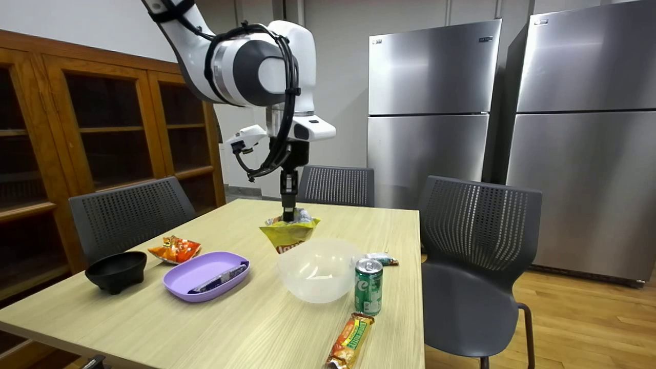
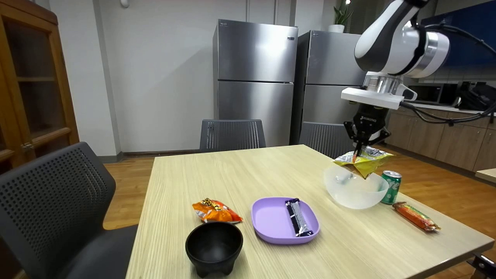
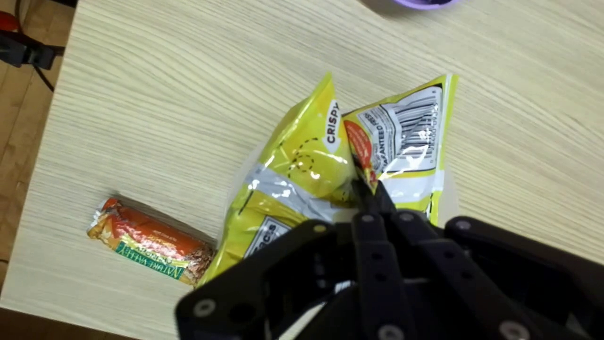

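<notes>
In an exterior view, the black two-fingered gripper [image 1: 288,214] points straight down, its jaws clenched on the top of a crinkled yellow plastic chip bag [image 1: 288,237], whose lower part passes behind a translucent white round bowl [image 1: 315,279]. A green metal can with a silver top [image 1: 369,289] stands upright just beside the bowl, and an orange wrapped granola bar [image 1: 351,341] lies near its base. Well apart on the pale wood-grain table [image 1: 287,328], a shallow purple oval tray [image 1: 197,269] holds a slim dark-wrapped bar [image 1: 220,279]; a shiny orange snack bag [image 1: 177,250] and a black footed bowl [image 1: 117,271] are near it.

In an exterior view with a potted green plant [image 2: 340,17] high in the background, the chip bag [image 2: 367,166] spreads to both sides of the jaws, its lowest corner overlapping the bowl; whether the two touch cannot be told.

In the wrist view, the chip bag, printed "CRISPY" and bearing a barcode, is gathered into a deep fold between the jaws. Pale edges of the translucent bowl show beyond it on both sides. The granola bar, lettered "NATURE VALLEY", lies on the table just beside the bag's outline, and part of the purple tray shows at the top edge.
</notes>
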Available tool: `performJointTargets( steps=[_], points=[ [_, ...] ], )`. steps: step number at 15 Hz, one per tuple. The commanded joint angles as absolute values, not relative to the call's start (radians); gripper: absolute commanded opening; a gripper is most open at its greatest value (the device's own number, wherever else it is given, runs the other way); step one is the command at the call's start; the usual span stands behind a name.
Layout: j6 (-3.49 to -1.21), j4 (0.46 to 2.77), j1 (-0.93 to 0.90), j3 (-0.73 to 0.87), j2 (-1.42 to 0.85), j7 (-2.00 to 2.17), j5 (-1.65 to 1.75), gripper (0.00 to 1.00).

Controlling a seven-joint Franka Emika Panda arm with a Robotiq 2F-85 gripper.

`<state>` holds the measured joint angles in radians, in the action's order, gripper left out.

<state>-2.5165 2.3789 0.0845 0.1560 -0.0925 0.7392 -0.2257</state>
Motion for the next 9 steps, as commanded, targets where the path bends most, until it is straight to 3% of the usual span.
performJointTargets(
  steps=[1, 9],
  points=[
    [-2.458, 2.266, 0.113, 0.162, -0.181, 0.730, -0.261, 0.00],
    [-2.439, 2.113, 0.124, 0.198, -0.335, 0.765, -0.254, 0.00]
  ],
)
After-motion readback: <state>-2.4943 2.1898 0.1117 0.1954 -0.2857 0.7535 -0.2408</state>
